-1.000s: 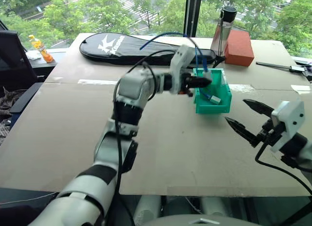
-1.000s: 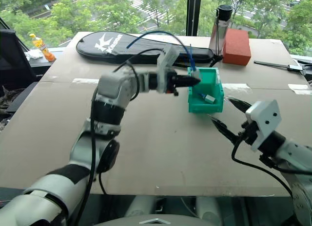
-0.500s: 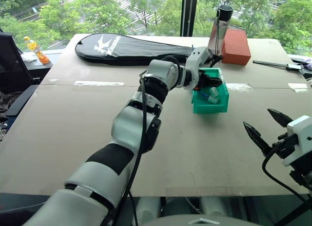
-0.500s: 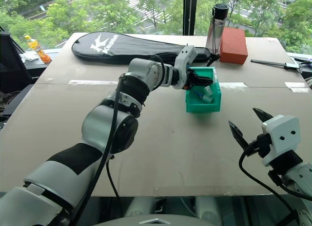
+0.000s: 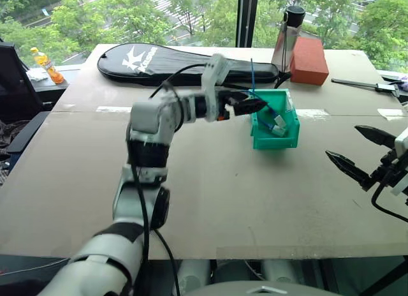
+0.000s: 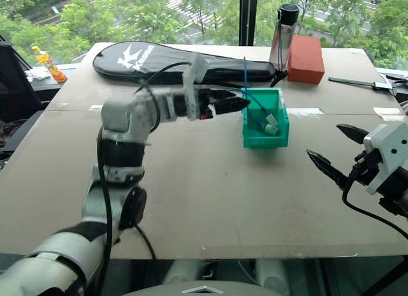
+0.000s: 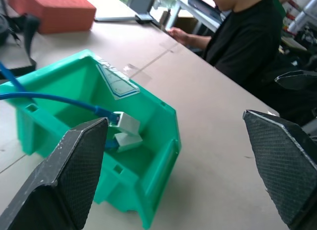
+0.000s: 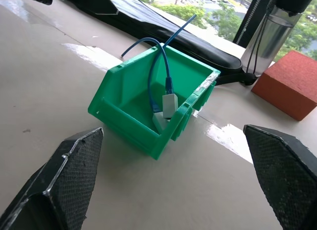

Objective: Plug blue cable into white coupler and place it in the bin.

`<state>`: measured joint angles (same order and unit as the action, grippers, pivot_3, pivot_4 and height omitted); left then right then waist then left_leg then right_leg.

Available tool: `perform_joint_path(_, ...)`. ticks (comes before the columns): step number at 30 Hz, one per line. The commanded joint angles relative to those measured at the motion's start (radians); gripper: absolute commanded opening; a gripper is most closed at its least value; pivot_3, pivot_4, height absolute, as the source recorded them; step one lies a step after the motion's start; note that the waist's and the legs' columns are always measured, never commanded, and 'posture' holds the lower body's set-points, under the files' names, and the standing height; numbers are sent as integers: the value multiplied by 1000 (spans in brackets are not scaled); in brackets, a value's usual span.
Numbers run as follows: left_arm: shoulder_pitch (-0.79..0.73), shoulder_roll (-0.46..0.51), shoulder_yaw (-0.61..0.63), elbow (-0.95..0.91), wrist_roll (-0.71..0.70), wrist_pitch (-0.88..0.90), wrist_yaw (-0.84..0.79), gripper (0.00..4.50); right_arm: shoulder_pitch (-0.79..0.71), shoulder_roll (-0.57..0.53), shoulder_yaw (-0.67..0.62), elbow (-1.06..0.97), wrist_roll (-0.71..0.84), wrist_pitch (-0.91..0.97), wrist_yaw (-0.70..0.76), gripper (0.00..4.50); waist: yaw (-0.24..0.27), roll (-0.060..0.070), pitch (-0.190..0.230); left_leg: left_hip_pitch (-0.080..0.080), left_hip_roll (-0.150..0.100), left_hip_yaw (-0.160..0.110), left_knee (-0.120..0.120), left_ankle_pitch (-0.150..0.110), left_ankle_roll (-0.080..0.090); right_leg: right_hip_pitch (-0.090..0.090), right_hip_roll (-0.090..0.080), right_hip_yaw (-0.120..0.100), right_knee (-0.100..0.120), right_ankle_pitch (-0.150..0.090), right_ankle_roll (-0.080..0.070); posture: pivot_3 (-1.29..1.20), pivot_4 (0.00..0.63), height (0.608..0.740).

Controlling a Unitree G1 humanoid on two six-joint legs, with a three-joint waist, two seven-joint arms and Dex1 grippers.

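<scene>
From the head cameras, the small teal-green plastic bin (image 5: 275, 127) sits on the wide cardboard-brown counter (image 5: 223, 194), holding the thin bright-blue cable (image 6: 255, 111) and the tiny white boxy coupler (image 5: 279, 122), with one loop and one loose end of the cable rising above the rim. The left claw (image 5: 250, 105) hovers just beside the bin's near-left wall, fingers spread and empty; the right claw (image 5: 359, 152) hangs well apart at the counter's right, also wide open with nothing held. A black zippered racket bag (image 5: 172, 59), a red brick-shaped block (image 5: 311, 61) and a clear bottle (image 5: 288, 44) line the far edge. The left wrist camera shows the cable's plug seated in the coupler (image 7: 128, 125) inside the bin (image 7: 148, 190). The right wrist camera shows the same coupler (image 8: 170, 106) standing against the bin's inner wall.
</scene>
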<state>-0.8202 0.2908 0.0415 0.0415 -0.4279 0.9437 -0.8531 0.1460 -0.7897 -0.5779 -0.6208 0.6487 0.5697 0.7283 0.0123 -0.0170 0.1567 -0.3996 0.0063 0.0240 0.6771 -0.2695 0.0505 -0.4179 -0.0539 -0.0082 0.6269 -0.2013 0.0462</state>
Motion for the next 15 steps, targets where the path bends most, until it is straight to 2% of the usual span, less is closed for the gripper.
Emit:
perform_joint_path(1, 123, 54, 75, -189, -49, -144, -32, 4476, -43, -29, -14, 44, 10, -46, 47, 4477, 1, 0, 0, 0, 0, 0, 0, 0, 1, 0, 0, 0, 0, 0, 0, 0, 150, 740)
perform_joint_path(7, 468, 183, 154, -296, -80, -257, -94, 4476, -29, -32, 13, 101, -18, -76, 94, 4477, 4, 0, 0, 3, 0, 0, 0, -2, 4, 3, -1, -1, 0, -2, -4, 0, 150, 740)
perform_joint_path(10, 693, 269, 213, -329, -45, -370, -148, 4476, 114, -3, -22, 112, -60, -116, 144, 4477, 2, 0, -1, 2, 0, -1, 2, -2, 4, 3, -1, -2, 0, -2, -4, 0, 150, 740)
perform_joint_path(15, 856, 337, 261, -319, -44, -464, -163, 4476, 218, 8, -57, 130, -80, -157, 177, 4477, 7, 1, 0, 1, 0, -1, 0, -2, 4, 2, -9, -3, -1, -3, -4, 0, 150, 740)
